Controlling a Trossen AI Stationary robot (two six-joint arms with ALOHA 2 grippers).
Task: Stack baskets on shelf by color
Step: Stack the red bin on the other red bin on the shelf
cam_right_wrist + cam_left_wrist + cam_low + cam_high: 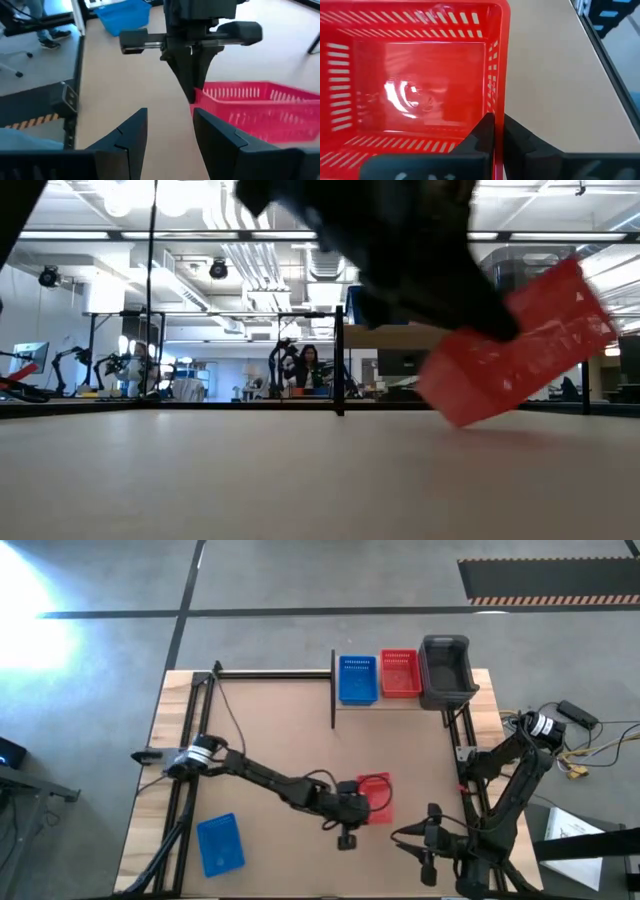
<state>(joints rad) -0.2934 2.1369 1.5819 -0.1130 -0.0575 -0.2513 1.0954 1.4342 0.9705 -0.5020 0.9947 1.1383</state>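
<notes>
My left gripper is shut on a red basket near the table's middle. In the low view this red basket is tilted, its low corner close to the tabletop. The wooden shelf at the far edge carries a blue basket, a red basket and a grey basket side by side. A second blue basket lies flat near the table's near-left corner. My right gripper waits open by the near-right corner, pointing at the held basket. My left gripper pinches the red basket's side wall at its rim, one finger inside the basket and one finger outside. The fingers come from above, pointing down. The basket hangs tilted; whether its low corner touches the table I cannot tell.
Thin black posts stand at the shelf's ends, and black frame rails run along the table's left and far edges. Bare brown tabletop lies between the held basket and the shelf. Cables lie off the right edge.
</notes>
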